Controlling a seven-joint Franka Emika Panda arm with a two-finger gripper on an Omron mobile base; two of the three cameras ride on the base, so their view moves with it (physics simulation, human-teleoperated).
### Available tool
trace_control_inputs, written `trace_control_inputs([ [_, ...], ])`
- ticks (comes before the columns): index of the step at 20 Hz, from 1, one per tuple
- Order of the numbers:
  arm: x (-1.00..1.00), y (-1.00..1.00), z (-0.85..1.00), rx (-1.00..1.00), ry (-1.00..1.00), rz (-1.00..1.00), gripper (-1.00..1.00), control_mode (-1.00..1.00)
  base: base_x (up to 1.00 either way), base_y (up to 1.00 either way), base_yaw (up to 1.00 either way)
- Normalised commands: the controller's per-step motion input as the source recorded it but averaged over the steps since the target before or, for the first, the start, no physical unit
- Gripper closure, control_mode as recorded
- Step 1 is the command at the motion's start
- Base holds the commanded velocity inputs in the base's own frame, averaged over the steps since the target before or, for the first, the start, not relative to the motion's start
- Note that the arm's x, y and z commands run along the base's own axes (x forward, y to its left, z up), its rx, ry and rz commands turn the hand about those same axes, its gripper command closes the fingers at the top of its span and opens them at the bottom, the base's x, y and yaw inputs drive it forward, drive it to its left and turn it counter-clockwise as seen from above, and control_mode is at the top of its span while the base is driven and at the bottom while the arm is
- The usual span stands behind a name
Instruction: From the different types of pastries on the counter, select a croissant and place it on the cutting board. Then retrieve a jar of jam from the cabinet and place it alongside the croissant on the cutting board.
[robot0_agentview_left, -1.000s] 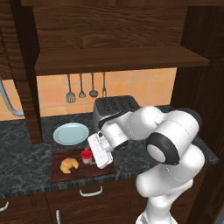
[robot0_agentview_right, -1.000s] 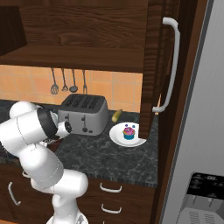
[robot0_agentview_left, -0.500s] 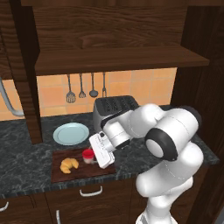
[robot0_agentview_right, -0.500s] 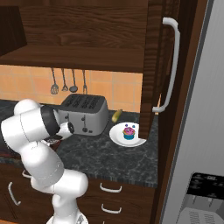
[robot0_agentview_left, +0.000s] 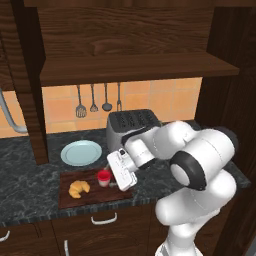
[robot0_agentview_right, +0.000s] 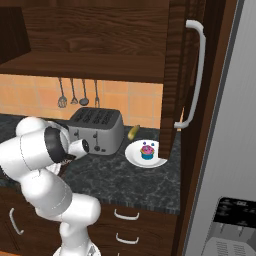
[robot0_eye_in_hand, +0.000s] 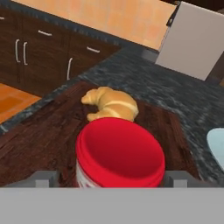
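Gripper (robot0_agentview_left: 111, 179) brackets the squat red-lidded jam jar (robot0_agentview_left: 104, 177), one dark fingertip on each side; whether the pads press it cannot be told. That jar stands on the flat reddish-brown wooden cutting board (robot0_agentview_left: 67, 198), with the golden-brown crescent croissant (robot0_agentview_left: 79, 188) at its 9 o'clock, apart, as the task requires. Judged clearance: board edges lie close; retreat upward.

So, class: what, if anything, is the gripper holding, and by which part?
The gripper has its tips either side of the jam jar, just under the red lid; contact cannot be told.
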Motion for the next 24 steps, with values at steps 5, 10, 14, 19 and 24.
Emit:
trace_control_inputs([
  [5,-0.17,-0.2,0.41,0.0,0.0,0.0,-1.0,-1.0,0.0,0.0,0.0],
  [10,-0.36,-0.36,0.93,0.0,0.0,-0.04,-1.0,-1.0,0.0,0.0,0.0],
  [14,-0.59,-0.25,0.98,0.0,-0.01,-0.05,-1.0,-1.0,0.0,0.0,0.0],
  [19,-0.64,-0.06,0.95,0.0,0.0,-0.06,-1.0,-1.0,0.0,0.0,0.0],
  [24,-0.6,-0.01,0.98,0.0,0.0,-0.07,-1.0,-1.0,0.0,0.0,0.0],
])
